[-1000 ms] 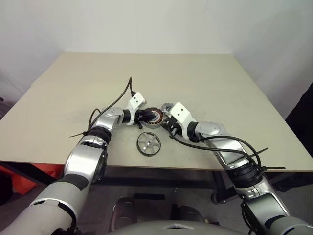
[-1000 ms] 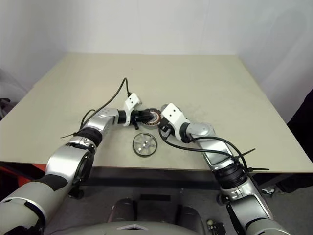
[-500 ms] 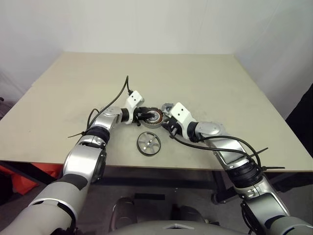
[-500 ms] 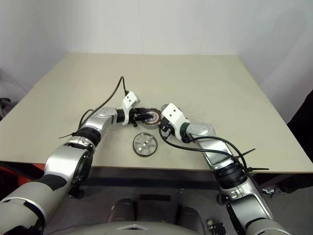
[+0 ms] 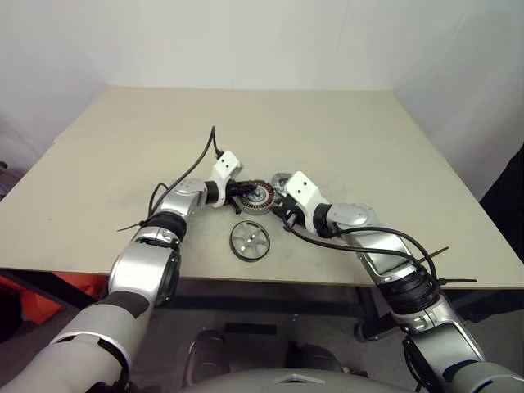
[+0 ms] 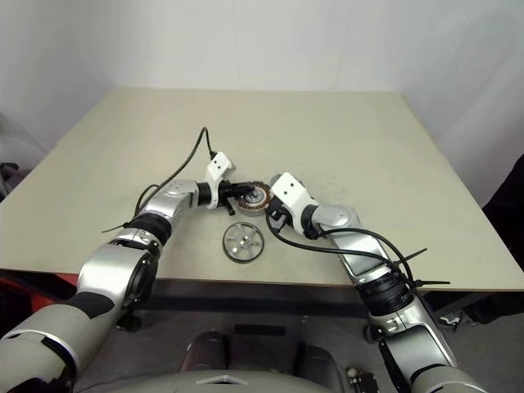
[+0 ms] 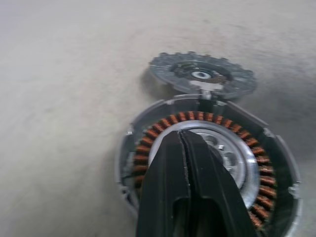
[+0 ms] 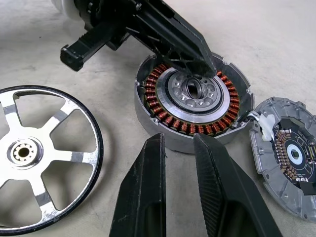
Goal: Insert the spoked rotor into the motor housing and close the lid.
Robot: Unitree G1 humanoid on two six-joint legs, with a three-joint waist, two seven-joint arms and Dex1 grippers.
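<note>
Rotor: you find the spoked rotor (image 5: pixel 250 240) flat on the table (image 5: pixel 352 131), nearest you.
Right gripper (image 8: pixel 178 143): narrow gap, nothing held, tips beside the motor housing (image 8: pixel 193 101).
Left gripper (image 7: pixel 184 140): fingers pressed together over the hub.
Lid (image 7: pixel 203 75): your wrist views show it flat, just beyond the housing.

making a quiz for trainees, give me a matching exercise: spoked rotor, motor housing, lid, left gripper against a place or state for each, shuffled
Things:
1. spoked rotor
2. motor housing
3. lid
4. left gripper

Places or states:
A. fingers shut, tips over the silver hub
B. flat on the table, nearest the robot, apart from the other parts
C. open-topped, copper windings showing
D. flat beside the housing, joined to it by a short white link

Pairs: 1-B, 2-C, 3-D, 4-A
</note>
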